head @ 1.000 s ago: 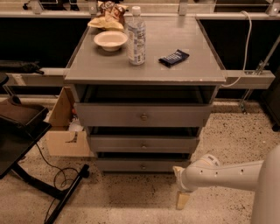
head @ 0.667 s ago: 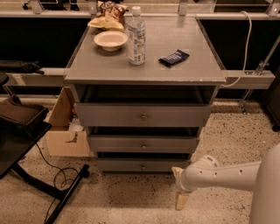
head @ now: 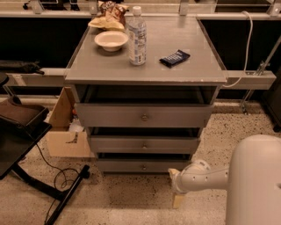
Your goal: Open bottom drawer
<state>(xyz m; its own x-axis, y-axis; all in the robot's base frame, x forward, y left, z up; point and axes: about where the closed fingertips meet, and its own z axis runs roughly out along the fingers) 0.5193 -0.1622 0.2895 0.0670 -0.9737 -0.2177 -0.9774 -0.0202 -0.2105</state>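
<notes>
The bottom drawer is the lowest and narrowest grey front of the cabinet. It has a small round metal knob at its centre and a dark gap above it. My gripper hangs low near the floor, on the end of my white arm. It is just below the drawer's right part, a little in front of it, and not touching it. It is to the right of the knob and below its height.
The middle drawer and the top drawer sit above. On the cabinet top are a bowl, a water bottle, a dark snack bar and a chip bag. A cardboard box, a black stand and a cable are on the left.
My arm and gripper have drifted slightly to the left, toward the cabinet's lower right corner. The drawers have not moved.
</notes>
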